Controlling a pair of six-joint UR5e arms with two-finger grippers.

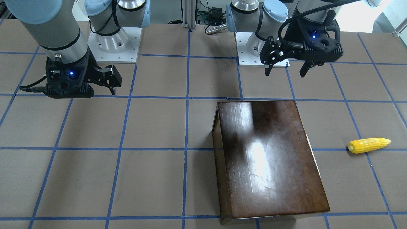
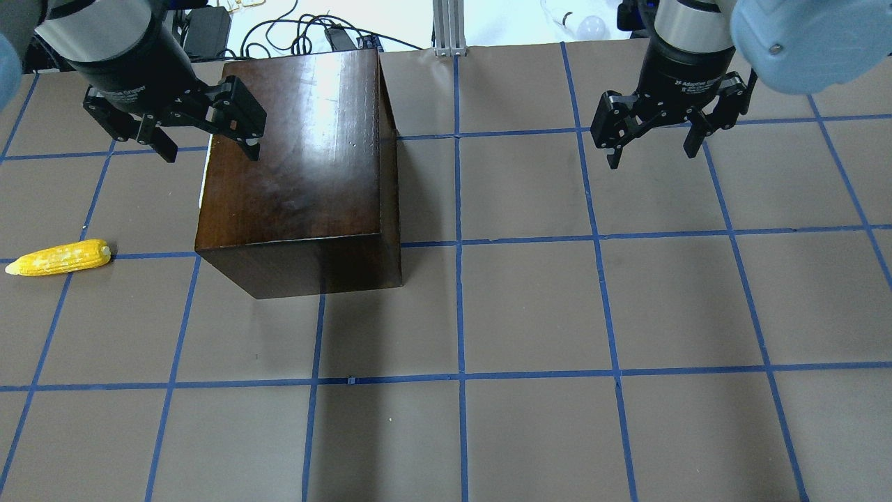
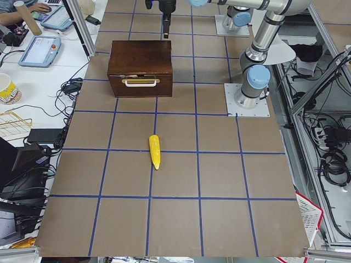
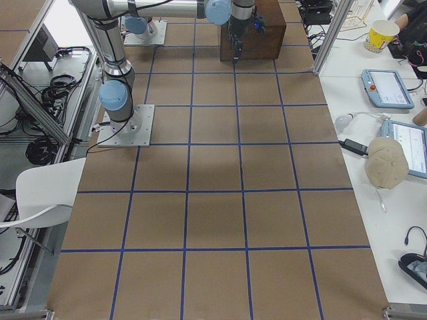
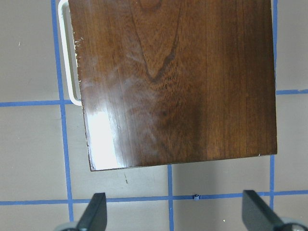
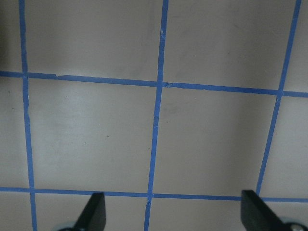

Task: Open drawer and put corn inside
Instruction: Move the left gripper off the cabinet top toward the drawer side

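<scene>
Lying before the shut drawer point(image 3: 140, 89) is corn point(image 3: 156, 151).

Tape-gridded brown table point(image 2: 529, 307) carries the dark wooden box point(image 2: 300, 160) and, apart, the corn point(image 2: 59, 257)

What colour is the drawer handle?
Cream-white handle on the dark brown drawer front. Shows best in the exterior left view.
</scene>
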